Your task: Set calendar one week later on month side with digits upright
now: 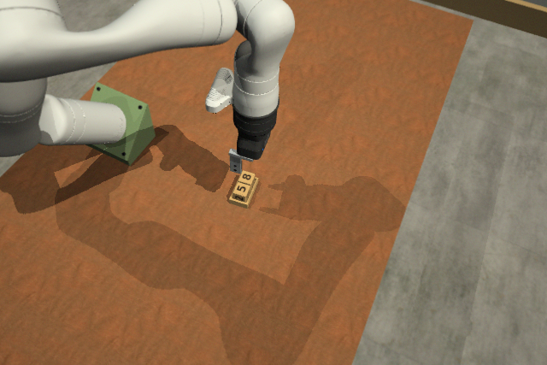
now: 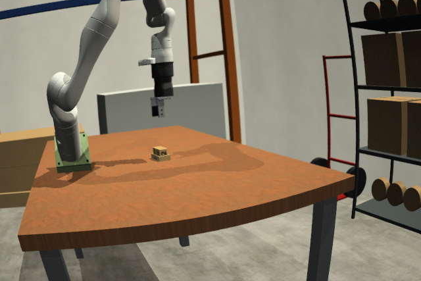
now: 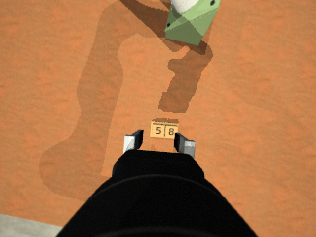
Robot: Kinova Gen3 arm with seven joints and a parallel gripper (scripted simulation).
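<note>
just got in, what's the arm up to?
The arm's claw hangs open and empty, well above a small wooden block calendar on the orange table. Two digit cubes sit side by side in the calendar's tray, with 5 and 8 on their top faces in the wrist view. Nothing is being touched. It looks lined up to come down on the cubes, though no grasp has begun.
</note>
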